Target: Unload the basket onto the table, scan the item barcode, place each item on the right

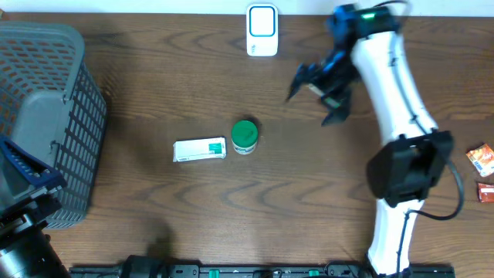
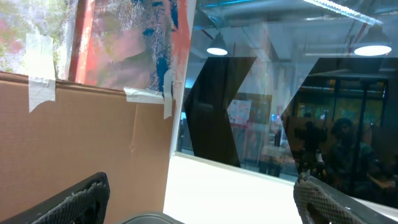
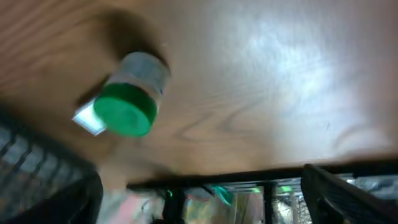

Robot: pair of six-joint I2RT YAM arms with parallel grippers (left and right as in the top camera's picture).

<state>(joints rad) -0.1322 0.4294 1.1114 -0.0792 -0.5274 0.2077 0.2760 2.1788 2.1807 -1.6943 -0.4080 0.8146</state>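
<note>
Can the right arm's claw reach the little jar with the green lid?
Probably yes. The right claw is open, and nothing lies between it and the green-lidded jar. The white box sits on the jar's far side.

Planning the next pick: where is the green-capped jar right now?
In the overhead view, the green-capped jar stands near the middle of the table, just right of the white box, with the white device further up at the far edge.
</note>
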